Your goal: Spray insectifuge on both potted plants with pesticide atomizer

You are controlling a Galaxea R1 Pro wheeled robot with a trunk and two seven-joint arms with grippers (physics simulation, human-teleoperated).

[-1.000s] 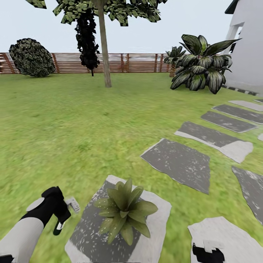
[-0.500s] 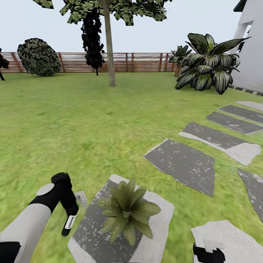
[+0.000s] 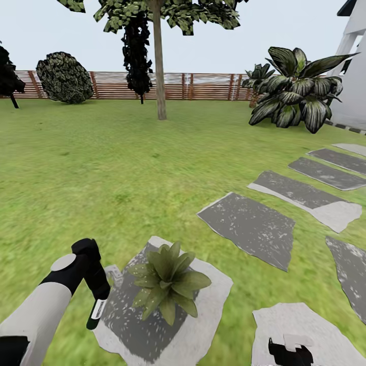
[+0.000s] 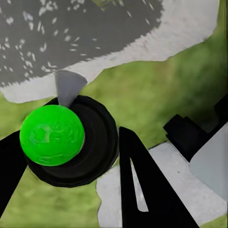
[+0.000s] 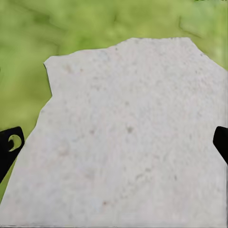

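One potted plant (image 3: pixel 165 281), a rosette of broad green leaves, stands on a grey stepping stone (image 3: pixel 208 310) low in the head view; its leaves hide the pot. Just left of it hangs my left gripper (image 3: pixel 96 314), fingers pointing down, shut on the pesticide atomizer (image 3: pixel 115 275), whose pale nozzle sticks out toward the plant. The left wrist view has the atomizer's round black body (image 4: pixel 95 156) between the two black fingers of my left gripper (image 4: pixel 66 142), with a bright green ball (image 4: pixel 52 135) on it. My right gripper (image 3: pixel 290 351) (image 5: pixel 116 142) hangs open over a pale stone (image 5: pixel 128 133).
Several grey stepping stones (image 3: pixel 249 226) run off to the right across the lawn. A tree trunk (image 3: pixel 160 76), dark bushes (image 3: pixel 65 77), a large broad-leaved plant (image 3: pixel 295 91) and a brown slatted fence (image 3: pixel 203 86) stand at the back. A white house wall (image 3: pixel 356 86) rises far right.
The left arm rose and moved closer to the plant a second ago, then held. The head view has turned a little, shifting the whole scene.
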